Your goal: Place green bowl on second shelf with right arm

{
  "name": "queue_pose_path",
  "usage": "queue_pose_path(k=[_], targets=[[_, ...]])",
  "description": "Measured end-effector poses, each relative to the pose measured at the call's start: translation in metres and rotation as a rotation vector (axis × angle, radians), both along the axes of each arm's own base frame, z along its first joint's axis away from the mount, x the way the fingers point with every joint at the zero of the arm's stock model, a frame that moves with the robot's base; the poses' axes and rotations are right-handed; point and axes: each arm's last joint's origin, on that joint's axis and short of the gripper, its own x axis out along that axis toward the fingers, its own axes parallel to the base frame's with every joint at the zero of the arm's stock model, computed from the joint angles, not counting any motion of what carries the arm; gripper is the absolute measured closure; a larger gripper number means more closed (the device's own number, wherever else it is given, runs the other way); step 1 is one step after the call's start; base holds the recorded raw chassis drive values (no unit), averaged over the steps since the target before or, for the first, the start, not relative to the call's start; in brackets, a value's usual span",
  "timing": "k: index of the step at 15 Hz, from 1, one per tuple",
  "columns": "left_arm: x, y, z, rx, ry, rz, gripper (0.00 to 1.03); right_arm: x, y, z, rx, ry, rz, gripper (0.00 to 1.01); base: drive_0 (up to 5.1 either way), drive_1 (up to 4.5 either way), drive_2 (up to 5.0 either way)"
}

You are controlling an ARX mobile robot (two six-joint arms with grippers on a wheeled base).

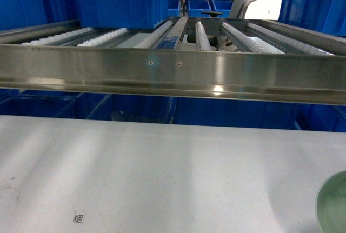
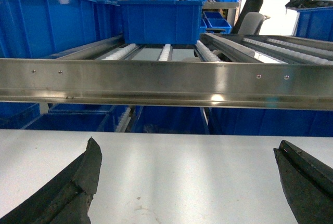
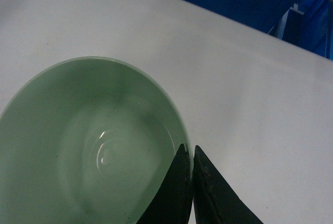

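One right claw (image 3: 191, 154) clamped on green bowl (image 3: 88, 146) rim, tabletop (image 3: 250, 94) beyond.

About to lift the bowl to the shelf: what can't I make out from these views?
- Green bowl: head view, cut off by the right and bottom edges.
- Right gripper: right wrist view, fingers pinch the rim; the bowl wall hides any lift off the tabletop.
- Second shelf: head view, rear hidden by blue bins.
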Motion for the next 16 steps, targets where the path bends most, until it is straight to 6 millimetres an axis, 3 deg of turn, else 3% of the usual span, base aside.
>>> queue_pose_path(k=[10,16], targets=[[0.000,0.000,0.000,0.000,0.000,0.000,0.05,-0.026,-0.016,0.086,0.206,-0.268,-0.096,0.99,0.0,0.00,0.0],[0.000,0.000,0.000,0.000,0.000,0.000,0.05,-0.061,0.011,0.117,0.291,-0.404,-0.063,0.99,0.0,0.00,0.0]])
